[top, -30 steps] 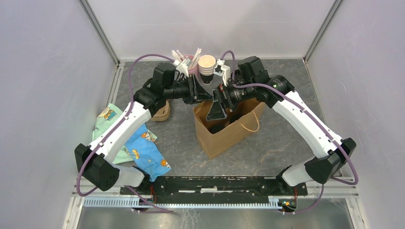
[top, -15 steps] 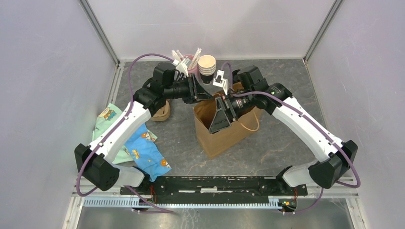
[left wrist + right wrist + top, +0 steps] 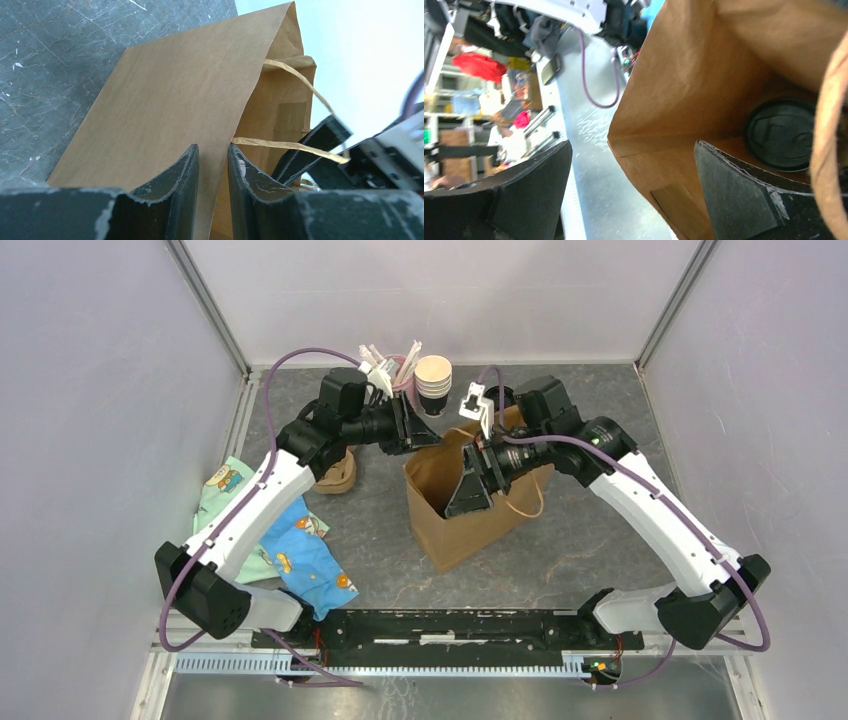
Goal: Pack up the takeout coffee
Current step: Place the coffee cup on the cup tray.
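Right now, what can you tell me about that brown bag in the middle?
The brown paper bag stands open on the grey table. It looks like plain kraft paper, with thin twine handles. The left gripper straddles one wall near the rim with both fingers. The right gripper, open wide, hangs at the bag's mouth. At the bottom inside sits the takeout coffee, with only its round black lid showing.

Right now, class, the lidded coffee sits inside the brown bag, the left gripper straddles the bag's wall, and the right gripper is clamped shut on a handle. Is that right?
No. The right gripper is wide open and holds nothing, as the right wrist view shows. The rest stands: the takeout coffee sits inside the brown bag, and the left gripper straddles its wall.
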